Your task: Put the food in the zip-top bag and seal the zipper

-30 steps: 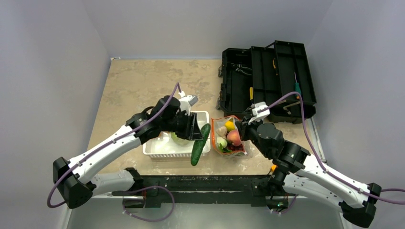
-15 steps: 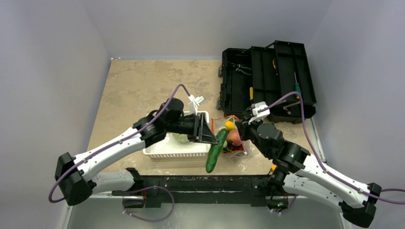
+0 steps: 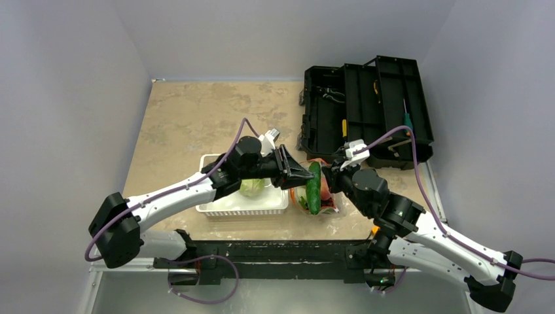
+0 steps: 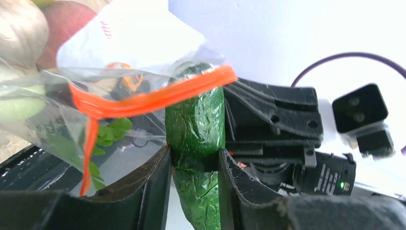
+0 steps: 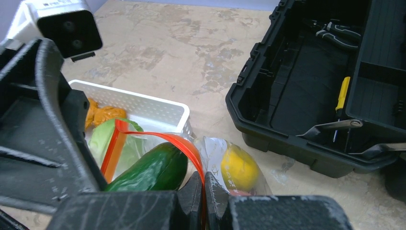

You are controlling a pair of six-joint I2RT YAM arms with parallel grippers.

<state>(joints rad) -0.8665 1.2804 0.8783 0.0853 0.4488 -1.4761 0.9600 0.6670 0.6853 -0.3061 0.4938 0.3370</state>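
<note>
Green cucumber (image 4: 195, 120) clamped in left claw (image 4: 194, 160), tip at zip-top bag (image 4: 48, 120) mouth, right claw (image 5: 203, 184) pinching zipper (image 5: 158, 135) (fully closed)

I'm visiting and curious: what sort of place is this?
Likely a robotics lab test cell: plain walls box in a table, two robot arms are bolted at its edge, beside an open toolbox.

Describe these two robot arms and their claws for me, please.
The left arm and right arm are built alike: white tubular segments linked by chunky black round joints, with a thin purple cable looping alongside each. The left gripper and right gripper each have two black, wedge-shaped fingers. A small camera in a white housing sits by each wrist.
</note>
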